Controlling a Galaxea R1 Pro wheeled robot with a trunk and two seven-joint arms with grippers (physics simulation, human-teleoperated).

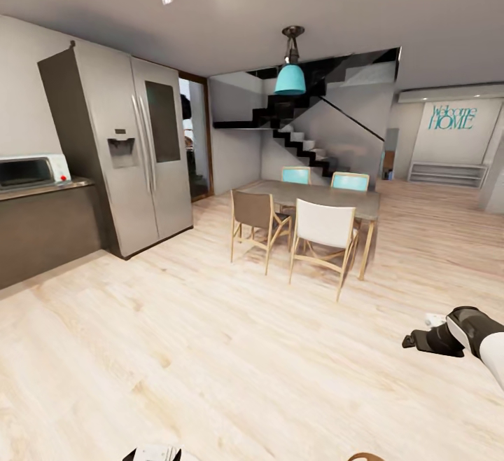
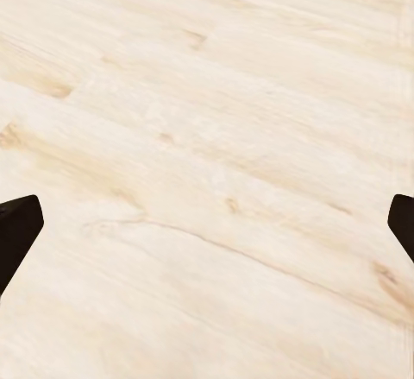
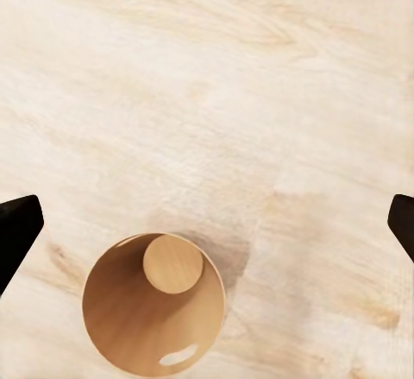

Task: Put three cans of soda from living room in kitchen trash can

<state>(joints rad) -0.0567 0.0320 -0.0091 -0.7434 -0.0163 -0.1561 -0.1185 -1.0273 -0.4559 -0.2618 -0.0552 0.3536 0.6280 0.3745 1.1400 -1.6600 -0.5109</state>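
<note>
- Setting: the kitchen, with a steel fridge (image 1: 136,153) at far left, a dark counter (image 1: 45,226) carrying a small oven (image 1: 31,170), and a dining table (image 1: 318,198) ringed by chairs (image 1: 322,237) further back. A staircase (image 1: 304,142) rises beyond the table.
- Right arm: the right claw (image 1: 420,340) is held low over the wood floor (image 1: 210,349) at near right. In the right wrist view its dark fingertips (image 3: 17,232) sit at the two picture edges, so the claw is spread wide with nothing between them. It hovers over the bin, with nothing to release.
- Tash can (image 3: 153,303): it stands upright on the floor below the right claw. It is round, with a coppery brown interior and a pale slot cut close to the rim. No soda can lies inside.
- Left arm: the left claw (image 2: 207,224) is likewise spread, its fingertips (image 2: 17,232) far apart over bare floor, holding nothing.
</note>
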